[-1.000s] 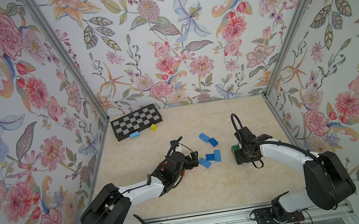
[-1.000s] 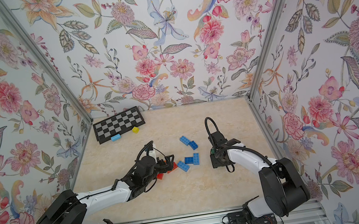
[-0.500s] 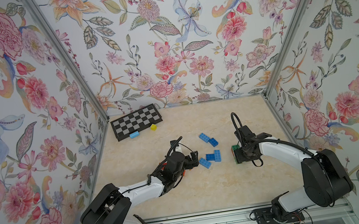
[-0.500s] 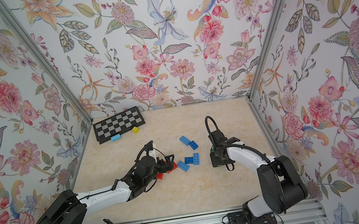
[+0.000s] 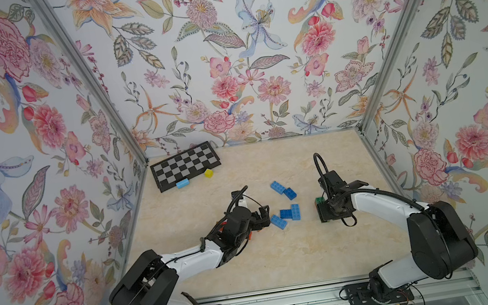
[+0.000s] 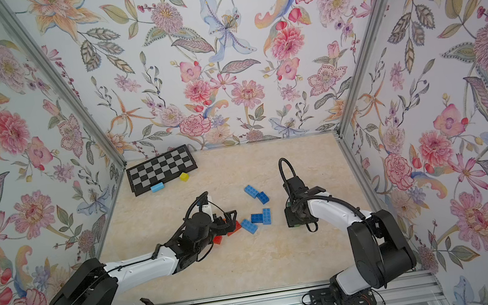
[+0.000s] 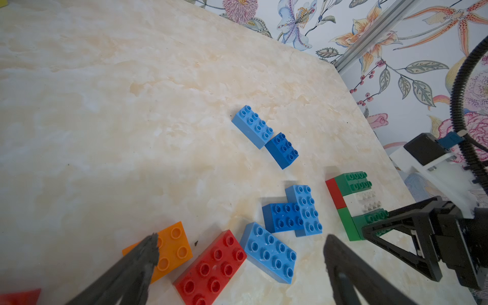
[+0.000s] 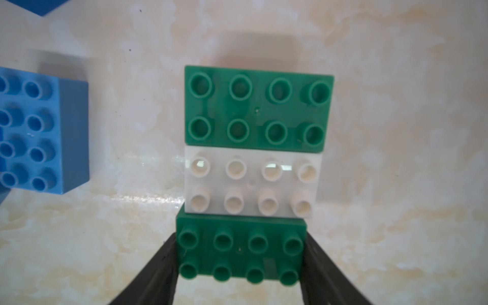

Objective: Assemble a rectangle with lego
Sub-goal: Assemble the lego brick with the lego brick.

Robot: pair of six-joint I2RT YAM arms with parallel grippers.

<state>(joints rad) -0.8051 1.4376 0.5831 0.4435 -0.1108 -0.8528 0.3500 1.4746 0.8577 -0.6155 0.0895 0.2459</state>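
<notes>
My right gripper (image 8: 240, 256) is shut on a green lego brick (image 8: 240, 237), one finger against each short end. That brick ends a flat row with a white brick (image 8: 250, 184) and another green brick (image 8: 256, 111). In the left wrist view a red face (image 7: 335, 192) shows under this row. My left gripper (image 7: 241, 240) is open and low over a red brick (image 7: 211, 266) and a light blue brick (image 7: 269, 253). It holds nothing. An orange brick (image 7: 173, 250) lies by one fingertip. More blue bricks (image 5: 282, 189) lie between the arms.
A checkerboard (image 5: 185, 165) lies at the back left with a small light blue block (image 5: 182, 184) and a yellow cube (image 5: 208, 173) by it. Two joined blue bricks (image 5: 291, 212) lie between the grippers. Flowered walls enclose the table on three sides.
</notes>
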